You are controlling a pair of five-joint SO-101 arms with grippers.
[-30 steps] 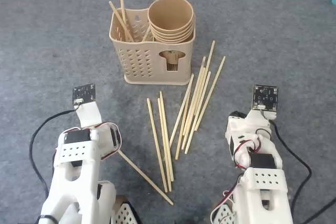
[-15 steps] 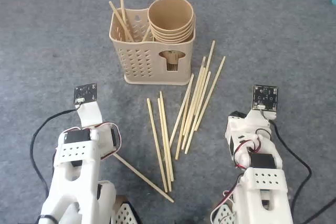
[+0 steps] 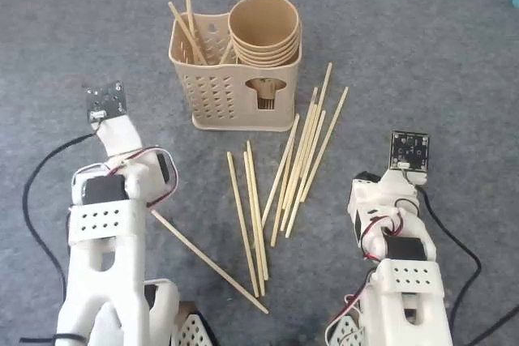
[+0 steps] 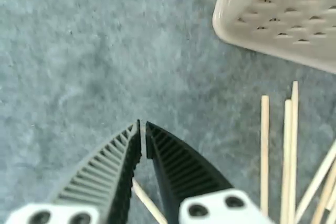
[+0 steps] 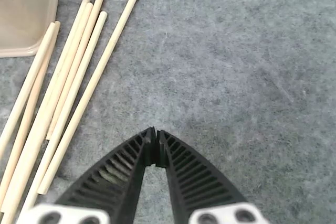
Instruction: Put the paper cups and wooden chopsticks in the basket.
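Observation:
The beige perforated basket stands at the back centre. A stack of paper cups sits in one of its compartments and a few wooden chopsticks lean in the other. Several loose chopsticks lie fanned on the grey carpet in front of it. One lone chopstick lies slanted by the left arm. My left gripper is shut above the carpet, short of the basket, with that lone chopstick passing beneath its fingers. My right gripper is shut over bare carpet beside the loose chopsticks.
The right arm stays at the front right. Grey carpet covers the table; open floor lies left of the basket and to the far right. A corner of the basket is in the right wrist view.
The left arm has swung left and toward the back, uncovering more of the lone slanted chopstick, which stayed put. The right arm has not moved.

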